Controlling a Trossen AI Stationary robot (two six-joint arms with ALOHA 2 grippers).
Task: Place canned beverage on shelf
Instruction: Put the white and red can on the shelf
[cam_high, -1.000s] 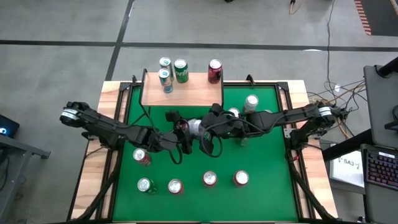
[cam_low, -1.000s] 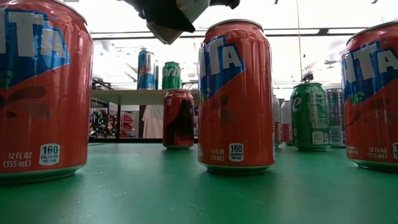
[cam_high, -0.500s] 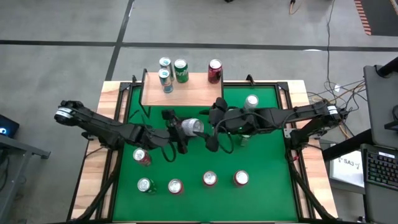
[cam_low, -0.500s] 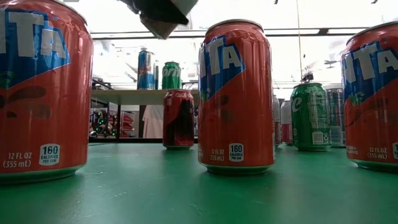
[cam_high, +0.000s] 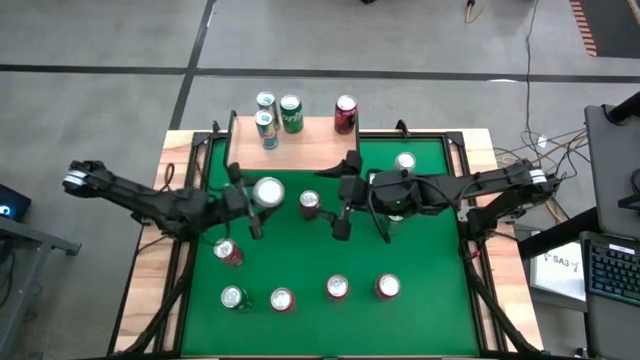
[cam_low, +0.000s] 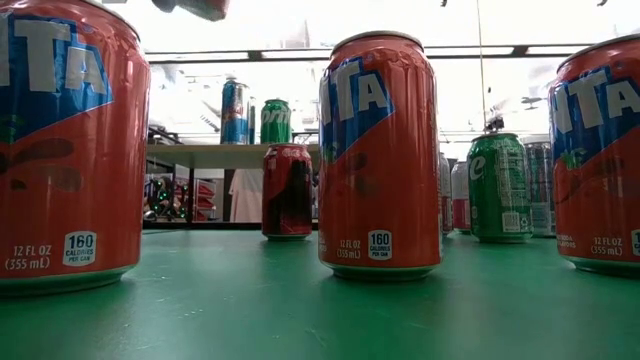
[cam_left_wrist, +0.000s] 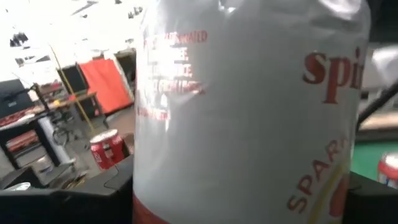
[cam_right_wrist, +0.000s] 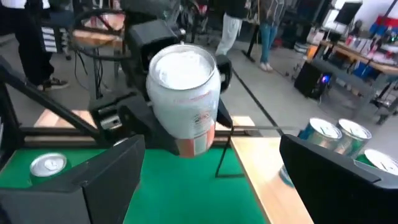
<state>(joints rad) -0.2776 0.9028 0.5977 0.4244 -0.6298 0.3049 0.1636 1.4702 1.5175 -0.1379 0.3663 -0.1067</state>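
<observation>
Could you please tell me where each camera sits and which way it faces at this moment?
High view: overhead, looking straight down on the green table, the shelf and both arms.
Low view: at table-top height, looking level past orange cans to the shelf; hardly any of the robot shows.
Left wrist view: on the left arm, filled by the white can in the left claw.
Right wrist view: on the right arm, past the open right claw, facing the left claw.
Shared: high and both wrist views show the white can.
</observation>
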